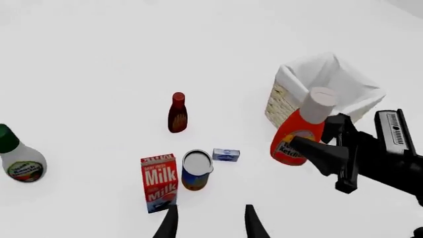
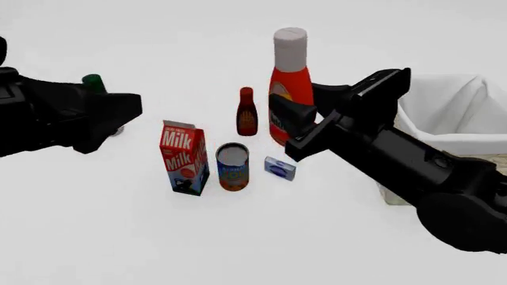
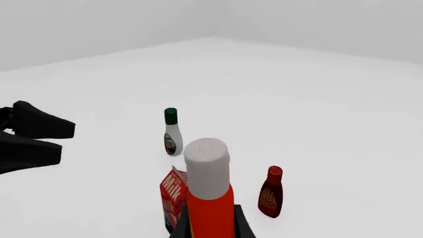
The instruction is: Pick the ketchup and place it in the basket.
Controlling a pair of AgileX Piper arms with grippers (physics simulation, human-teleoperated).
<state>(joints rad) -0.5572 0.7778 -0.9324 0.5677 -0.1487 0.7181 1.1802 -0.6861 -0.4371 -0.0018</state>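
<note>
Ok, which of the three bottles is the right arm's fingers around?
The ketchup, the tall red-orange bottle with the white cap. The small dark red-brown bottle and the green-capped white bottle stand free on the table.

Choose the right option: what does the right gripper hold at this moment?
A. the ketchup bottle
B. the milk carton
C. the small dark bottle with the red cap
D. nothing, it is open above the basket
A. In the front view the right gripper is closed on the body of the ketchup bottle, and the right wrist view shows the bottle between its fingers.
</note>
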